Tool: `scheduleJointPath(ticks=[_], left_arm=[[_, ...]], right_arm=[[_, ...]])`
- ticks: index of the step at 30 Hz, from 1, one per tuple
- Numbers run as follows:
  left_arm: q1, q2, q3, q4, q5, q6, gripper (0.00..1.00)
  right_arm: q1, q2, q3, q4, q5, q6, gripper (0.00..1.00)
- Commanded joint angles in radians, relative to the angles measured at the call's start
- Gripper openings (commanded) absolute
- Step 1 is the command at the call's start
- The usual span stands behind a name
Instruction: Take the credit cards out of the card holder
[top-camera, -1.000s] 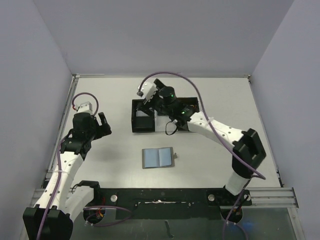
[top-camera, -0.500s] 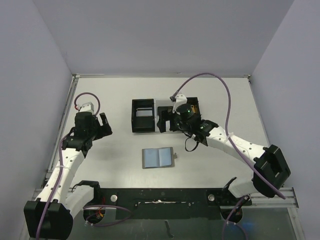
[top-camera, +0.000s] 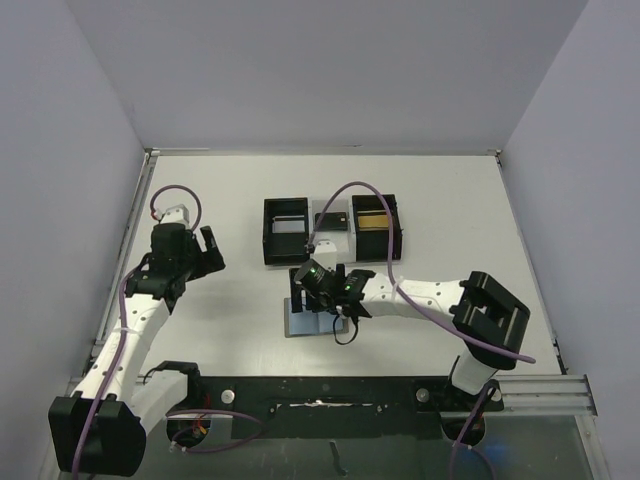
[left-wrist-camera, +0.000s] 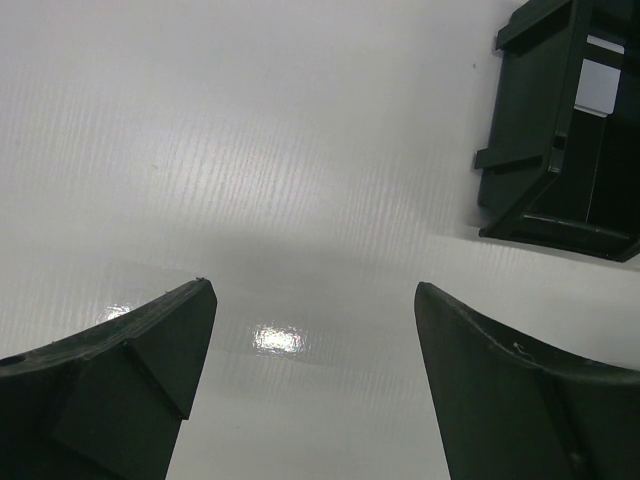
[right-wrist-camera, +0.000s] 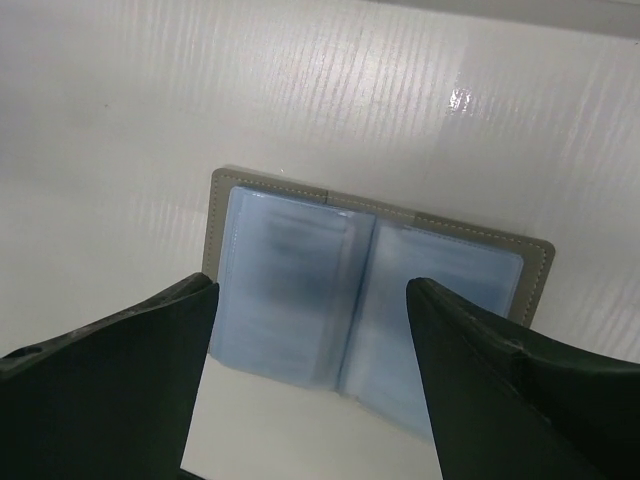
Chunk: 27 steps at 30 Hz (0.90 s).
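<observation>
the card holder (right-wrist-camera: 375, 300) lies opened flat on the table (left-wrist-camera: 250, 120), near the middle of the near edge. its grey outer border frames two grey-blue pocket panels that face up. the right gripper (right-wrist-camera: 311, 290) hangs directly over it with its fingers spread wide. one finger is just outside the holder's left border and the other is above the right panel, and they grip nothing (whether the tips touch the holder cannot be told). in the right wrist view the pockets look cloudy, and whether credit cards sit inside them cannot be made out.

a black tray (left-wrist-camera: 540, 150) with three compartments stands beyond the holder, toward the far edge and about midway between the table's left and right edges. a pale rectangle (left-wrist-camera: 597, 85) shows inside its left compartment, too small to name.

the left gripper (left-wrist-camera: 312, 290) is over bare table near the left edge, well apart from the holder. its fingers are wide apart and hold nothing, and the tray's left end is ahead of it and to the right.
</observation>
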Motion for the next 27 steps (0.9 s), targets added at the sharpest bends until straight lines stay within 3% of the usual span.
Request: scheduleJointPath(ticks=[1,8,19,27], left_arm=[[0.005,0.012,0.022,0.046,0.019,0.014,0.81],[0.006,0.003,0.020,0.044,0.005,0.012,0.80],[0.008,0.017,0.023,0.043,0.018,0.015,0.80],[0.008,0.017,0.022,0.045,0.022,0.018,0.80]], right_arm=[[0.019,0.028,0.080,0.007,0.043,0.045,0.77],[0.019,0.098,0.122,-0.045,0.014,0.056,0.82],[0.033,0.222,0.170,-0.085,-0.030,0.053,0.82],[0.034,0.295,0.205,-0.208,0.036,0.096,0.77]])
